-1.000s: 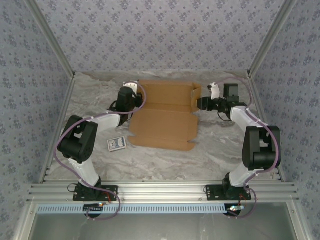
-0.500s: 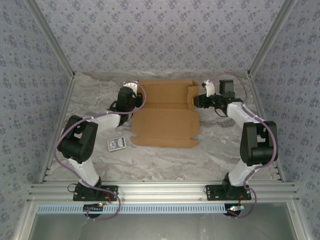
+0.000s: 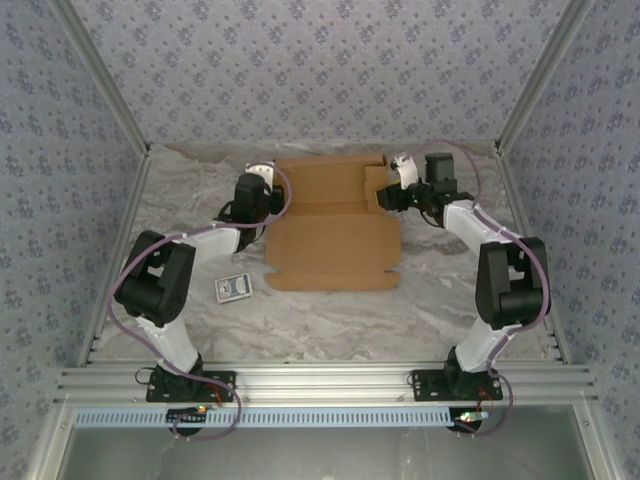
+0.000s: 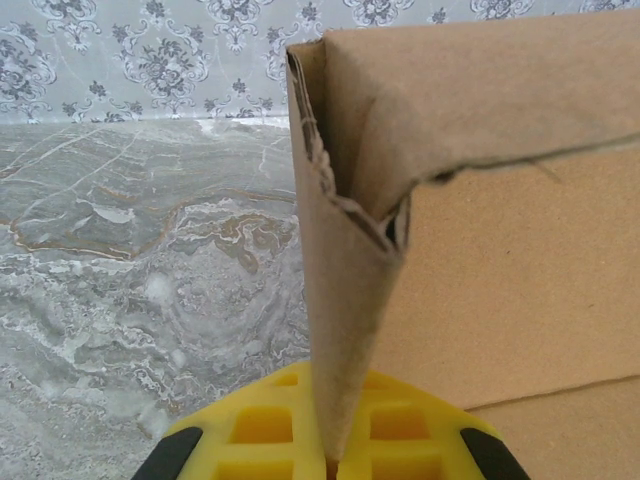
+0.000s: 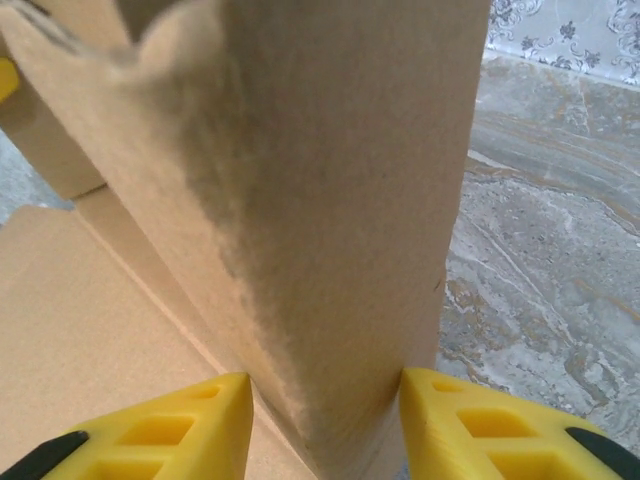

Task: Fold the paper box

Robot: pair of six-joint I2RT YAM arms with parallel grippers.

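The paper box is spread between the 2 claws. One side flap is pinched upright in the clenched left gripper, and the opposite flap is between the right gripper's closing fingers, likely so both walls can be raised together.

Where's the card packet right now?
In the top view, the card packet lies on the table, just left of the paper box, near its front left corner.

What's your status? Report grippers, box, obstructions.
Left gripper shut on paper box, left flap. Right gripper closing on right flap. Both flaps raised. Card packet lies apart.
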